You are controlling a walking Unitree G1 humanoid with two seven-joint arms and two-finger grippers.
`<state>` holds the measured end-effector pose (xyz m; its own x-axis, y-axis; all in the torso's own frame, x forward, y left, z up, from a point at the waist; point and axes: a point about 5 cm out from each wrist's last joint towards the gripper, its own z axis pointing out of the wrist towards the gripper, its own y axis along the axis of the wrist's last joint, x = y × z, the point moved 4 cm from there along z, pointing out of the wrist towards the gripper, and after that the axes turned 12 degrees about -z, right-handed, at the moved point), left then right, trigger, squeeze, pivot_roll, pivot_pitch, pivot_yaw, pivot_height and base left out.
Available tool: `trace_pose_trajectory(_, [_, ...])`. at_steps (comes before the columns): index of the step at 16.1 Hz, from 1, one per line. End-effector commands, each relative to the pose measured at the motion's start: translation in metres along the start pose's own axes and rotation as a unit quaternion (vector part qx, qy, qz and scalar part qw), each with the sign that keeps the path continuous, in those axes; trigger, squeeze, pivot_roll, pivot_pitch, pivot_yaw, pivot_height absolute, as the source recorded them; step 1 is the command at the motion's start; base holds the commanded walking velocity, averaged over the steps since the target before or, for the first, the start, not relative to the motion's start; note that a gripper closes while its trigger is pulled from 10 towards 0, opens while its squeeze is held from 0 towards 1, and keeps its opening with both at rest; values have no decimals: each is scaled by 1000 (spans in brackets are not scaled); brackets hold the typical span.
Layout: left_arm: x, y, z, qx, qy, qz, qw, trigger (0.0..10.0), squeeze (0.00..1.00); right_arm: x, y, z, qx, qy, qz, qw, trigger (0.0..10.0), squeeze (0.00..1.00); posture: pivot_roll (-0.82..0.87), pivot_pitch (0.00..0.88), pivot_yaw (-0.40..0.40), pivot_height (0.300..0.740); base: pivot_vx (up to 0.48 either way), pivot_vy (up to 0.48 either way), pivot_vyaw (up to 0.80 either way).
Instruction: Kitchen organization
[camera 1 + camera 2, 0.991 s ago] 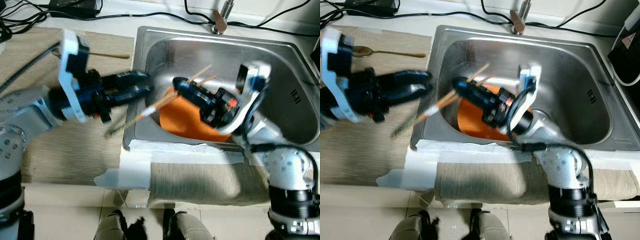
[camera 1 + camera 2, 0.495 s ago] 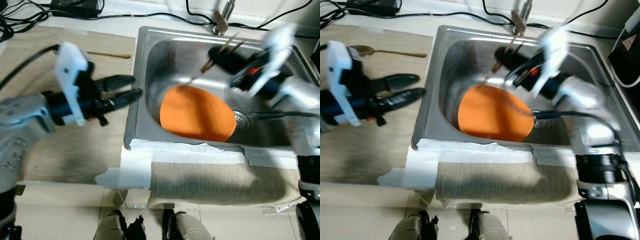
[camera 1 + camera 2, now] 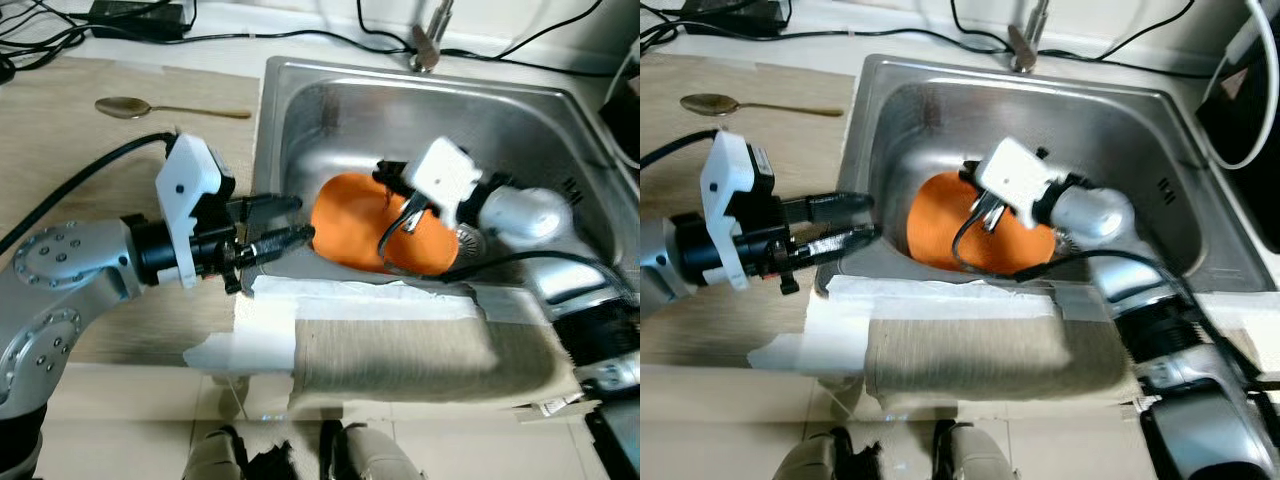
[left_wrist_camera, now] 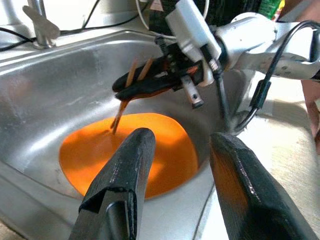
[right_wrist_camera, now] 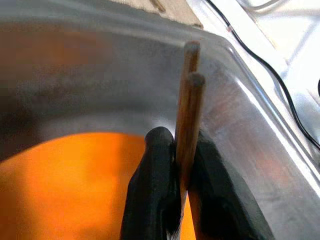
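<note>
An orange plate [image 3: 345, 220] lies flat in the steel sink [image 3: 330, 110]. My right gripper [image 5: 182, 155] hangs low over the plate, shut on a pair of wooden chopsticks [image 5: 189, 100]. In the left wrist view the chopsticks [image 4: 121, 107] slant down from the right gripper [image 4: 150, 82], and their tips touch the plate [image 4: 90, 145]. My left gripper [image 3: 303, 218] is open and holds nothing. It hovers at the sink's left rim, pointing at the plate.
A metal spoon [image 3: 125, 106] lies on the wooden counter, back left. The faucet [image 3: 425, 45] and black cables run along the back. White paper [image 3: 300, 300] and a grey cloth [image 3: 400, 350] cover the sink's front edge. The drain [image 3: 470, 238] sits right of the plate.
A second ago both grippers met at the chopsticks. The left gripper let go and drew back to the rim. The right gripper swung the chopsticks toward the faucet, then down over the plate.
</note>
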<state>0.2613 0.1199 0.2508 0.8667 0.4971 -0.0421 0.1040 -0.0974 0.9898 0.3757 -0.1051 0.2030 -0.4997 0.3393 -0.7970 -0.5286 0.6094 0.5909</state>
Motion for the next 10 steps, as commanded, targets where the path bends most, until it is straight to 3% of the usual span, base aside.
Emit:
trace_pose_trajectory(1, [-3,-1,-1,6,2,12,1000,10000,0,12,-15,0,30,22,2,999,10000,1000,-113,185,-131,740,0,0,0])
trace_pose_trajectory(3, [4,0,-5,3,22,14,1000,10000,0,10,-16,-1,31,20,-9,999,10000,1000,-113,187,-129,740,0,0,0])
trace_pose_trajectory(6, [25,0,-11,6,83,51,995,10000,0,5,-12,-9,15,33,-35,999,10000,1000,-123,188,-119,740,0,0,0])
trace_pose_trajectory(10, [46,-3,-16,-8,146,44,988,10000,0,4,-5,-16,-5,36,-38,999,10000,1000,-132,192,-112,740,0,0,0])
